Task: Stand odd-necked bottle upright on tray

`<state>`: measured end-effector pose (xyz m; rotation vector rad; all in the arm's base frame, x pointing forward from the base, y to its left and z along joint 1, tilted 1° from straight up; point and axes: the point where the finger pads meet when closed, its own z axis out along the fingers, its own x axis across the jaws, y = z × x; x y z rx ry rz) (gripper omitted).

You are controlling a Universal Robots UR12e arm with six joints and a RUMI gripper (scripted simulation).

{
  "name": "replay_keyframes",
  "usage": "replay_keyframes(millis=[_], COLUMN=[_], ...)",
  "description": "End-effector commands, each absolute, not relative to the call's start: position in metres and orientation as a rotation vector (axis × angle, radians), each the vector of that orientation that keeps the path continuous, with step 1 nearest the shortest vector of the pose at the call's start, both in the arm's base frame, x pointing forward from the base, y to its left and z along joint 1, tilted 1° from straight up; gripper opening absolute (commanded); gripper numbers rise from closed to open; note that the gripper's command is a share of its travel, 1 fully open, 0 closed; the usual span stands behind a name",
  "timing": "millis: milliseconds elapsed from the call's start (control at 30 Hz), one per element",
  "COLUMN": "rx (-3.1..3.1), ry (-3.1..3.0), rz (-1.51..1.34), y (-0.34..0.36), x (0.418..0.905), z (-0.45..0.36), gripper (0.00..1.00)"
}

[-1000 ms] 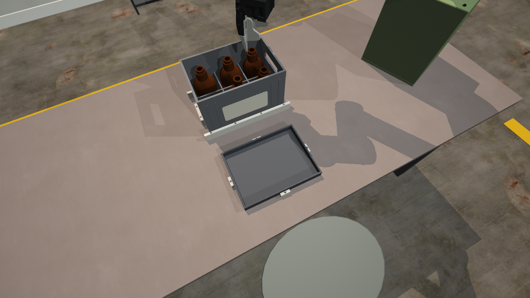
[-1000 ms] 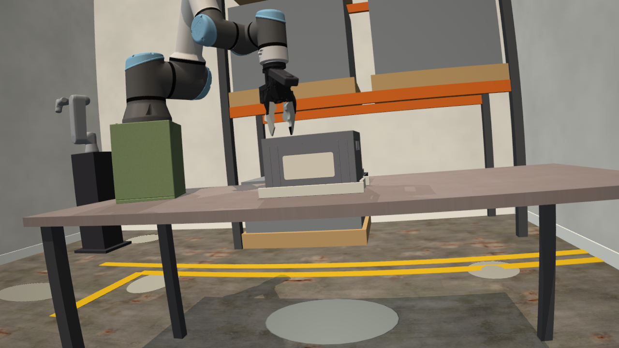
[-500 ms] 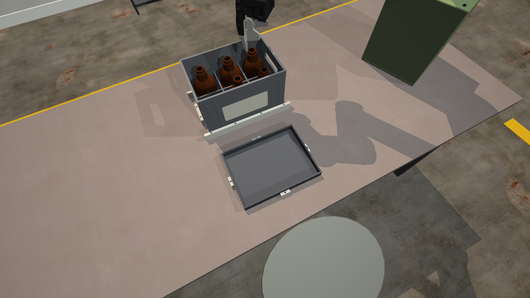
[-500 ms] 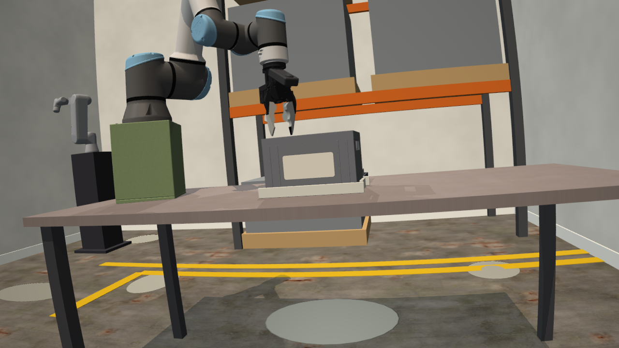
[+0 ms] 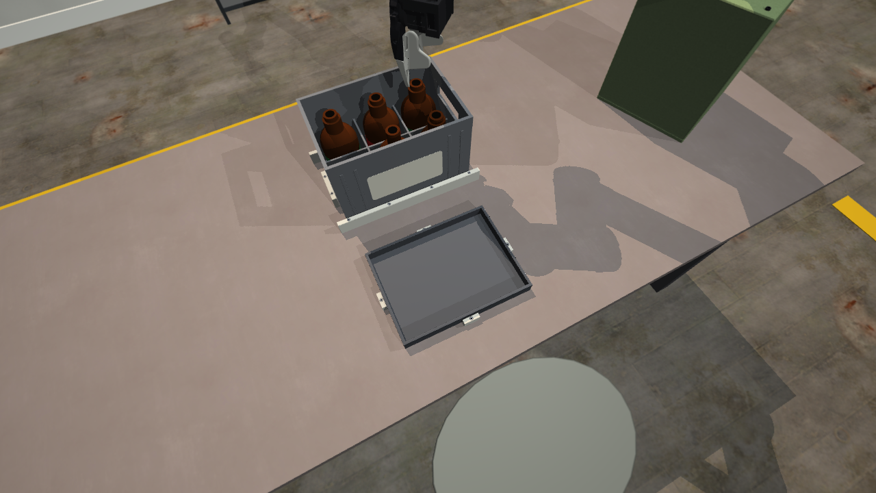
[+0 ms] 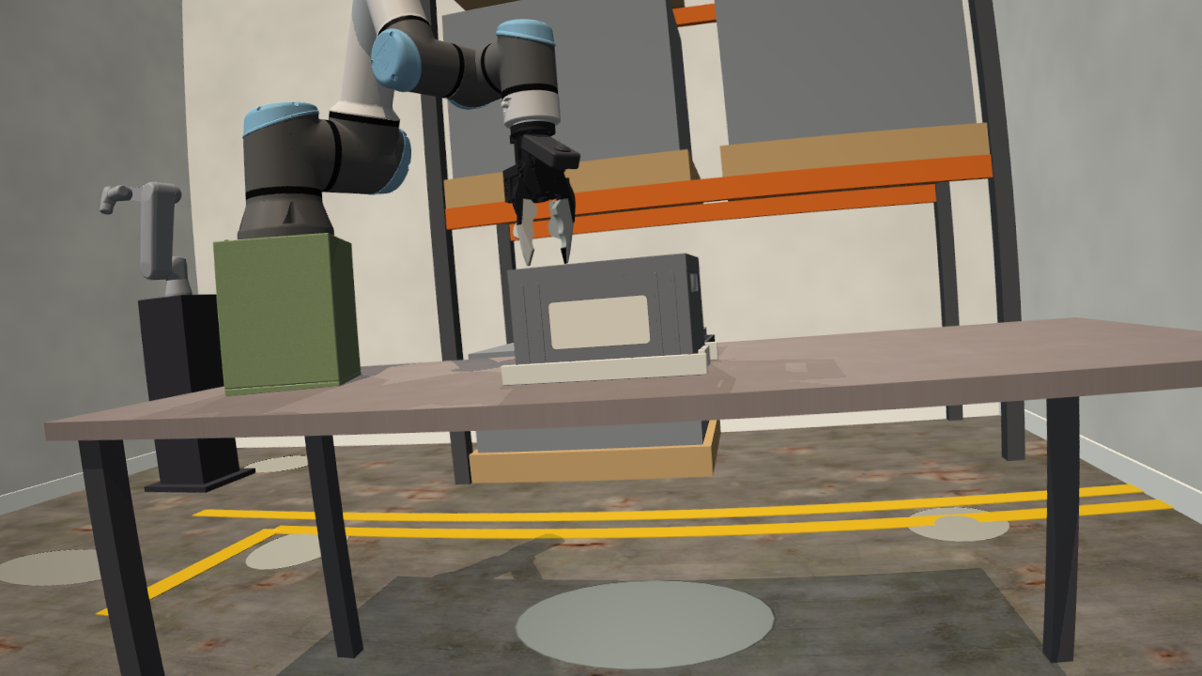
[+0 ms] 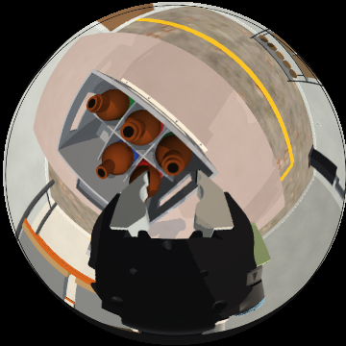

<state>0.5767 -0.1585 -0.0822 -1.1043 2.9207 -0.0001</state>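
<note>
A grey crate (image 5: 390,144) stands on the table and holds five brown bottles upright in its compartments; one is at the back right (image 5: 417,100). The crate also shows in the exterior view (image 6: 605,308) and in the wrist view (image 7: 135,144). My gripper (image 6: 545,243) hangs just above the crate's back right corner with its fingers partly open and nothing between them. In the wrist view the fingertips stand over the crate's near end, and the left finger partly hides one bottle (image 7: 151,178). The dark grey tray (image 5: 448,274) lies in front of the crate with nothing in it.
A pale strip (image 5: 408,199) lies along the crate's front foot. A tall green block (image 5: 683,58) carrying the arm's base stands at the table's back right. Shelving (image 6: 714,176) stands behind the table.
</note>
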Motion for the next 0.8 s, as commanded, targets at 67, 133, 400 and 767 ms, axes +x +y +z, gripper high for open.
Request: replay_keyframes(millis=[67,133,400,767], rx=[-1.103,-1.103,-1.104,-1.104], ry=[2.919,2.920,2.920,2.921], rz=[-0.001,-0.001,0.001,0.002], y=[-0.160,-0.160,-0.159,-0.158], x=[0.578,0.578,0.577,0.576], z=[-0.088,-0.090,-0.097,-0.109], gripper=[0.38,0.38,0.38,0.38])
